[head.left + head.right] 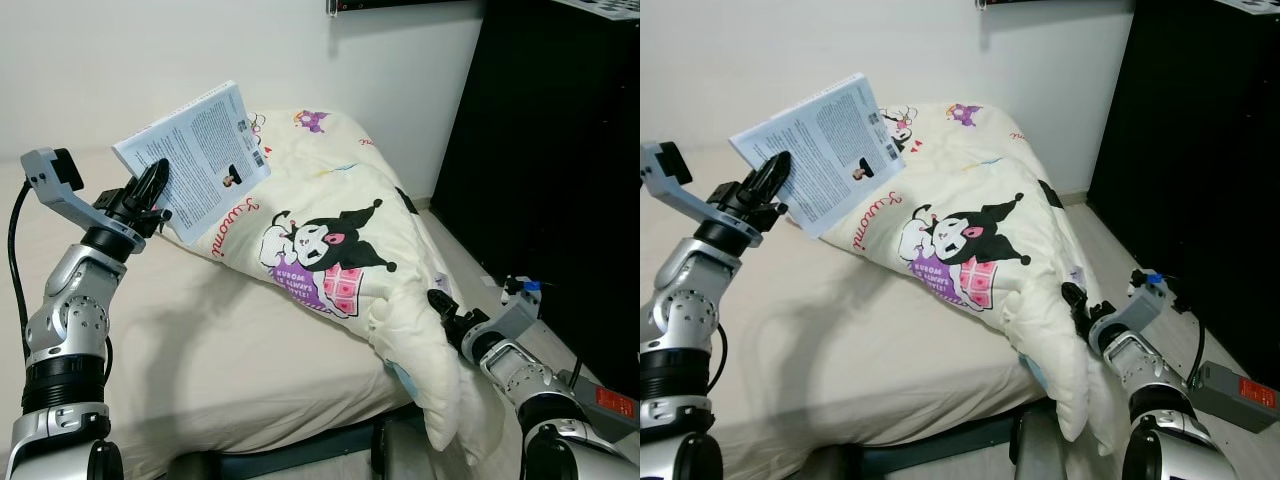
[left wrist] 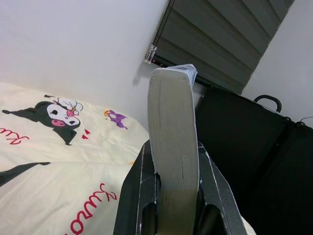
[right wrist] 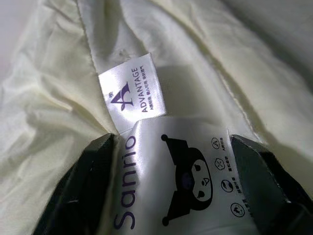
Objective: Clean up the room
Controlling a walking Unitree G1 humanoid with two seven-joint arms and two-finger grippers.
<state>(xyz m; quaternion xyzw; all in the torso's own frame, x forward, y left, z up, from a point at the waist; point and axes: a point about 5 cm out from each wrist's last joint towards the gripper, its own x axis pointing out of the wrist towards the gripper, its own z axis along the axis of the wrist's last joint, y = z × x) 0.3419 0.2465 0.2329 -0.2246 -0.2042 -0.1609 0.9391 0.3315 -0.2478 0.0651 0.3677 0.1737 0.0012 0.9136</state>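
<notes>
Left hand (image 1: 150,190) is clamped on a book (image 1: 200,160), holding it up over the bed (image 1: 200,350). Right hand (image 1: 445,310) is pressed into the blanket (image 1: 330,250) hanging off the bed's edge, fingers spread around its tags (image 3: 171,166).

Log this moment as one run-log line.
left end effector: shut on book, raised over bed | right end effector: at comforter edge, grip unclear
</notes>
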